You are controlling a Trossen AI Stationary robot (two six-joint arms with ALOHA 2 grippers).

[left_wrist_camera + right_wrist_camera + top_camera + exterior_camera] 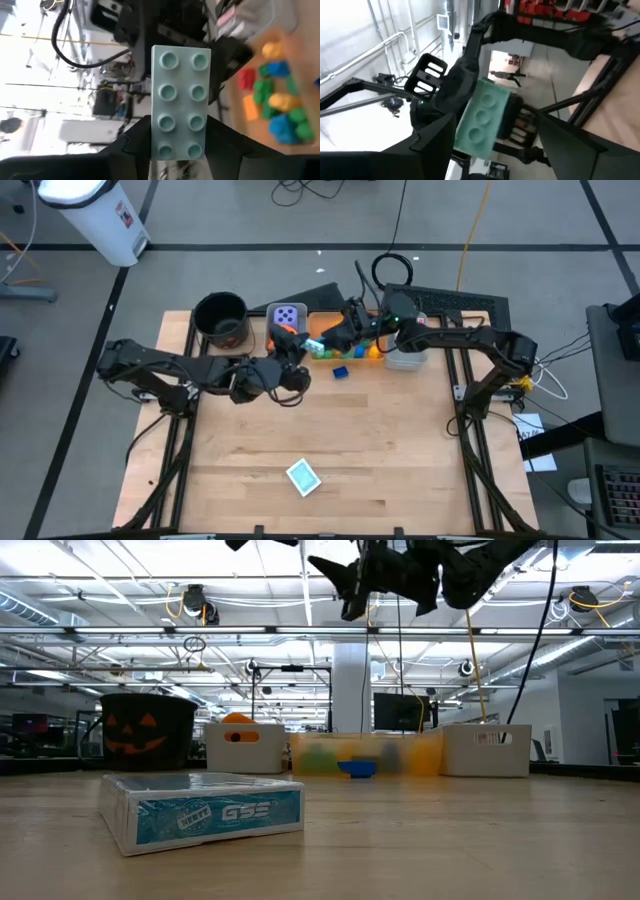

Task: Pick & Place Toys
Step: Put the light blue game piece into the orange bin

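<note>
Teal brick [180,102], pale, eight studs, two-by-four, upright

Wooden table [380,450] carries a teal card box [303,476].

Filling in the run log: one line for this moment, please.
left gripper: holds teal brick, raised | right gripper: open at brick | stage: handover over bins

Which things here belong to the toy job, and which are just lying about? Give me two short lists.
Job:
pale brick, held in the left gripper
blue brick
purple die
teal card box

Lying about:
black pot
white bin
keyboard
</note>
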